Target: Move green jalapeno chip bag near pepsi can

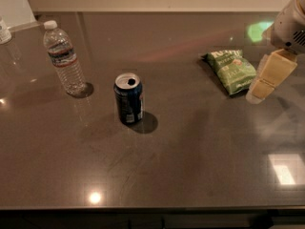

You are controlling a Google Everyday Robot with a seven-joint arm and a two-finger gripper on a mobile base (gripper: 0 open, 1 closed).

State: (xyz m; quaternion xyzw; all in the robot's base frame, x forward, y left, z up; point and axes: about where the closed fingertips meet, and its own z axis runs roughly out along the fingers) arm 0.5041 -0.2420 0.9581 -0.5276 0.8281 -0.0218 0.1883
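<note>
The gripper (260,88) hung at the right edge of the view, far to the right of the pepsi can (128,99) and slightly farther back than it. It was cream-coloured and angled down and to the left from the white arm (289,24). Its tip sat well above the dark table (190,156). Whether it was wide or narrow could not be told, and nothing showed in its grasp.

Just beside the gripper, on the side toward the can, the green jalapeno chip bag (232,70) lay flat on the table. Its dark top edge pointed away toward the back. The bag was well apart from the can, to the can's right and a little behind it.

The can stood upright near the middle of the table, its silver top showing the opening. A clear water bottle (64,58) with a white cap stood upright to the can's left and behind it.
</note>
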